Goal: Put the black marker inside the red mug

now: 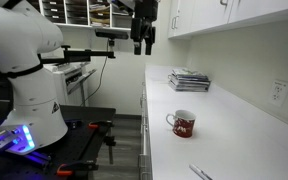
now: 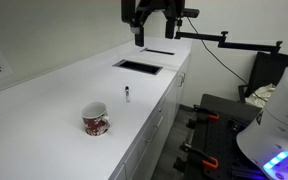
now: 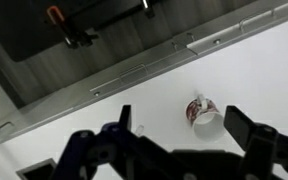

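The red mug stands upright on the white counter, and it shows in both exterior views. The black marker lies flat on the counter a short way from the mug, towards the counter's front edge. In an exterior view it is a thin stick near the bottom edge. My gripper hangs high above the counter, open and empty. In the wrist view the open fingers frame the mug far below. Only a pale end of the marker shows beside one finger.
A flat stack of papers lies at the far end of the counter. A wall outlet sits behind the counter. Upper cabinets hang over it. The robot base stands on a black table beside the counter.
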Motion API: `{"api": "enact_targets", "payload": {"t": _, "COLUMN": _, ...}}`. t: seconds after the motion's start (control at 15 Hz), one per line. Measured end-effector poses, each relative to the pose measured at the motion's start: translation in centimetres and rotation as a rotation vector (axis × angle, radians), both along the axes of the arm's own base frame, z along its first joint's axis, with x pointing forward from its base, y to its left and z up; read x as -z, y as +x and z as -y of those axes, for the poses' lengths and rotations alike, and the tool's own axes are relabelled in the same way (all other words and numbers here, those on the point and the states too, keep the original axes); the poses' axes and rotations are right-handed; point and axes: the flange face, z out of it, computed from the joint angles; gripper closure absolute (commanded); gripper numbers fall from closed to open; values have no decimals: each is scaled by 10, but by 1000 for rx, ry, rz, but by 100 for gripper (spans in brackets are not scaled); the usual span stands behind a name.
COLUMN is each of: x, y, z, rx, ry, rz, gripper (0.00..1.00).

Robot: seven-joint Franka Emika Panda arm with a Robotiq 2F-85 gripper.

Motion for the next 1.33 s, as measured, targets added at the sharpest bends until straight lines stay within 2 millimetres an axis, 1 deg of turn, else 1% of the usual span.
{"api": "enact_targets", "payload": {"t": 0.2, "x": 35, "y": 33, "z": 69, "rx": 177, "ry": 27, "rz": 39, "gripper": 0}}
{"api": "enact_targets", "payload": {"t": 0.4, "x": 83, "y": 59, "z": 133, "rx": 356, "ry": 20, "rz": 71, "gripper": 0}}
{"api": "enact_targets", "payload": {"t": 0.47, "x": 102, "y": 66, "z": 152, "rx": 416, "ry": 18, "rz": 74, "gripper": 0}}
{"api": "enact_targets", "payload": {"t": 0.6, "x": 139, "y": 80, "z": 176, "rx": 528, "ry": 28, "rz": 53, "gripper": 0}}
{"api": "enact_targets", "payload": {"t": 0.73, "x": 174, "y": 98, "z": 187, "rx": 597, "ry": 26, "rz": -4, "gripper": 0}}
{"api": "enact_targets", "payload": {"t": 0.8, "x": 187, "y": 107, "z": 187, "rx": 618, "ry": 21, "rz": -34, "gripper": 0}}
{"api": "enact_targets", "payload": {"t": 0.87, "x": 194, "y": 115, "z": 186, "rx": 632, "ry": 16, "rz": -53, "gripper": 0}}
{"api": "enact_targets", "payload": {"t": 1.0, "x": 197, "y": 122, "z": 184, "rx": 639, "ry": 12, "rz": -65, "gripper": 0}}
{"api": "enact_targets", "payload": {"t": 1.2, "x": 194, "y": 122, "z": 186, "rx": 649, "ry": 9, "rz": -67, "gripper": 0}}
{"api": "enact_targets", "payload": {"t": 1.33, "x": 202, "y": 124, "z": 191, "rx": 638, "ry": 8, "rz": -53, "gripper": 0}}
